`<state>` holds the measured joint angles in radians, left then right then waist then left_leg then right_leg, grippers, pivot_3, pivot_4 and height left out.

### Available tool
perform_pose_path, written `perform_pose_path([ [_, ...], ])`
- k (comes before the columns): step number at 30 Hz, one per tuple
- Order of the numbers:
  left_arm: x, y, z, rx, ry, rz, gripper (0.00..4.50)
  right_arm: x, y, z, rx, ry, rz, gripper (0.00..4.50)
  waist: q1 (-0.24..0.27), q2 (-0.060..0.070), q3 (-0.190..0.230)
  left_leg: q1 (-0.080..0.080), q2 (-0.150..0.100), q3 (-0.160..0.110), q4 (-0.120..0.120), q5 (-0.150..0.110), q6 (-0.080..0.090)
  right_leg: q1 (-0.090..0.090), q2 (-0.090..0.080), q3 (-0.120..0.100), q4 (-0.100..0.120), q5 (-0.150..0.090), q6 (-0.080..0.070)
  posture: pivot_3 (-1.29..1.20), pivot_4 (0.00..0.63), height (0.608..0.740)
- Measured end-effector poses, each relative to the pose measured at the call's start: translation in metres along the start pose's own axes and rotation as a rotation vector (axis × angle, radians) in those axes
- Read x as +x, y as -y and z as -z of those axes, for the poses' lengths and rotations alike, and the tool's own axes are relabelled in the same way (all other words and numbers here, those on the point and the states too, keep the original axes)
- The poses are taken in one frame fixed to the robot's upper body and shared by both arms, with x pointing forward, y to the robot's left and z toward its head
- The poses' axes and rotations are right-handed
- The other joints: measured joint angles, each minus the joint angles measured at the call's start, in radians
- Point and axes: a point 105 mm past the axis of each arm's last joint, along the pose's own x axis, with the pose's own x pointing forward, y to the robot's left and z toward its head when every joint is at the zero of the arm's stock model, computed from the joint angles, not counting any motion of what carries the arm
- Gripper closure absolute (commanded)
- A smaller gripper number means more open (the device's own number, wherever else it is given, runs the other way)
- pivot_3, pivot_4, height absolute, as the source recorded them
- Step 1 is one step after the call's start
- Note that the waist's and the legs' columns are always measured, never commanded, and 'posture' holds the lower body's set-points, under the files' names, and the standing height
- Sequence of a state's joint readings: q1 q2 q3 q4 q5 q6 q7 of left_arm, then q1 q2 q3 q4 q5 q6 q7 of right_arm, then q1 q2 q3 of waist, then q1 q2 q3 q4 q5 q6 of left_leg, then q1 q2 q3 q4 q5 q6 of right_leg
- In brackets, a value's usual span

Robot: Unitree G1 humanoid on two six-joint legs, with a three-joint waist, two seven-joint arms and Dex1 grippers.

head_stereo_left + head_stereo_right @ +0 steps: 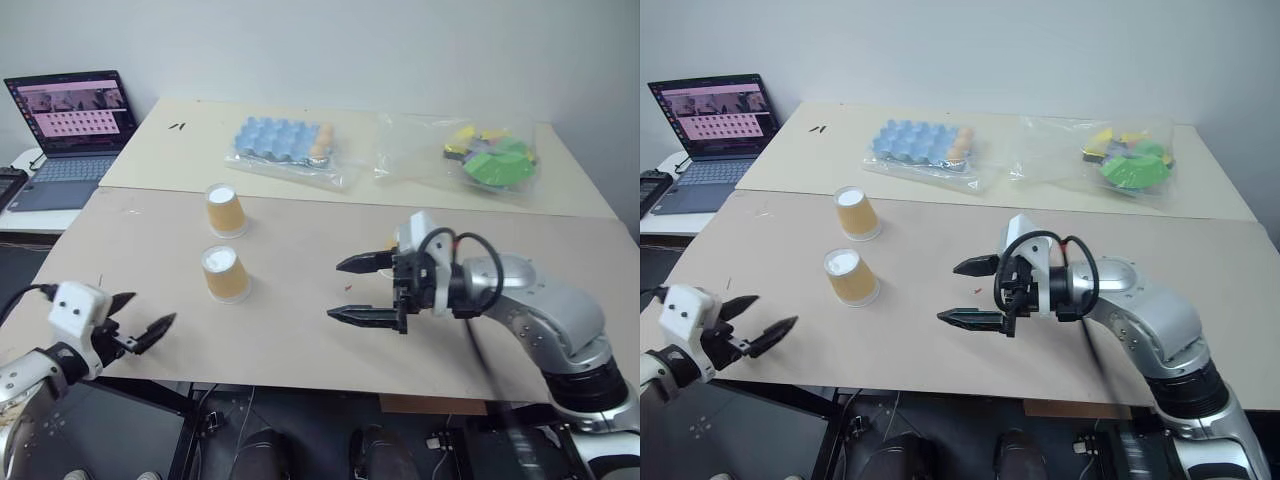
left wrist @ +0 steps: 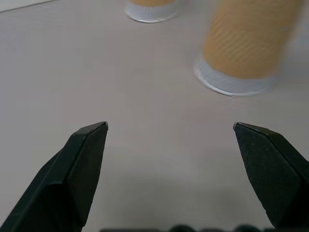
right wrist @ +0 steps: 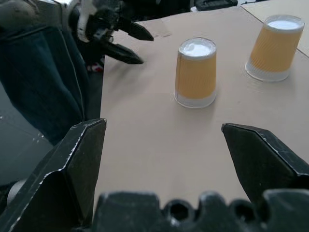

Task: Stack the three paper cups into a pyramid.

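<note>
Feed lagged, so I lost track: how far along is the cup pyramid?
Nothing is stacked yet. Two cups, the near cup and the far cup, stand upside down and apart on the table. The left claw and right claw are open and empty. All the stacking remains.

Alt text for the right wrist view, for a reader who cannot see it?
Two upside-down paper cups, the near cup and the far cup, stand apart on a tan table beyond the open right gripper. The open left gripper hovers at the table's edge.
</note>
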<state>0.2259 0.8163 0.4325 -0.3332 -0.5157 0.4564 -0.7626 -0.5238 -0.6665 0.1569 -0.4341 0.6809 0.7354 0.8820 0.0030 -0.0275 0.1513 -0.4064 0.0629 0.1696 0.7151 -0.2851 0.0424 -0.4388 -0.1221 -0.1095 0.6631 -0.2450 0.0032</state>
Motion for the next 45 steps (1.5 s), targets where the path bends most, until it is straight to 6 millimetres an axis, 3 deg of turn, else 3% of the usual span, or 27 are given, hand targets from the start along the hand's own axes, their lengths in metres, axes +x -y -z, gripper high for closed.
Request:
perform_pose_path([
  [5,0.023,0.016,-0.015,0.03,0.043,0.139,0.04,0.003,0.004,0.0,-0.007,0.01,0.032,0.0,0.002,0.0,0.0,0.0,0.0,0.0,0.0,0.001,0.0,0.0,0.001,0.0,0.0,0.001,-0.001,0.0,0.15,0.706],
  [15,0.069,-0.005,-0.034,0.094,0.085,0.208,0.04,0.0,-0.007,0.012,0.027,-0.005,0.057,0.0,0.001,0.0,0.0,-0.002,0.0,0.001,0.0,0.001,0.0,0.0,0.005,0.0,-0.003,-0.001,0.0,0.0,0.15,0.706],
  [21,0.094,0.007,-0.045,0.099,0.131,0.288,0.04,-0.002,-0.007,0.016,0.039,-0.014,0.08,0.0,0.004,0.0,0.0,-0.002,0.0,0.0,0.001,0.001,0.0,0.0,0.006,0.0,-0.002,-0.001,0.0,0.0,0.15,0.706],
  [26,0.102,0.015,-0.053,0.093,0.158,0.324,0.04,-0.003,-0.006,0.016,0.039,-0.024,0.089,0.0,0.002,0.0,0.0,-0.002,0.001,0.0,0.001,0.001,0.0,0.0,0.006,0.001,-0.002,-0.001,0.0,0.0,0.15,0.706],
  [30,0.103,0.014,-0.054,0.096,0.169,0.319,0.98,-0.004,-0.004,0.016,0.036,-0.026,0.108,0.0,0.0,-0.001,0.0,-0.002,0.001,0.0,0.002,0.001,0.0,0.0,0.006,0.001,-0.002,-0.001,0.0,0.0,0.15,0.706],
  [32,0.104,0.014,-0.054,0.102,0.17,0.318,1.72,-0.004,-0.003,0.017,0.037,-0.026,0.113,0.0,0.001,-0.001,0.0,-0.002,0.001,0.0,0.002,0.001,0.0,0.0,0.006,0.001,-0.002,-0.001,0.0,0.0,0.15,0.706],
  [34,0.104,0.014,-0.055,0.112,0.166,0.322,1.8,-0.005,-0.003,0.017,0.037,-0.027,0.12,0.0,0.001,-0.001,0.0,-0.002,0.001,0.0,0.002,0.001,0.0,0.0,0.006,0.001,-0.002,-0.001,0.0,0.0,0.15,0.706],
  [39,0.121,0.038,-0.066,0.127,0.201,0.408,1.8,-0.006,0.001,0.017,0.035,-0.026,0.149,0.0,0.01,-0.001,0.0,-0.003,0.0,0.0,0.005,0.001,0.0,0.001,0.006,0.0,-0.001,-0.001,0.0,0.0,0.15,0.706],
  [45,0.161,0.106,-0.098,0.151,0.286,0.621,1.8,-0.009,0.01,0.018,0.026,-0.04,0.216,0.0,0.01,-0.001,0.0,-0.008,0.0,-0.002,0.013,-0.001,0.002,0.001,0.006,-0.002,0.001,0.0,0.001,0.0,0.15,0.706],
])
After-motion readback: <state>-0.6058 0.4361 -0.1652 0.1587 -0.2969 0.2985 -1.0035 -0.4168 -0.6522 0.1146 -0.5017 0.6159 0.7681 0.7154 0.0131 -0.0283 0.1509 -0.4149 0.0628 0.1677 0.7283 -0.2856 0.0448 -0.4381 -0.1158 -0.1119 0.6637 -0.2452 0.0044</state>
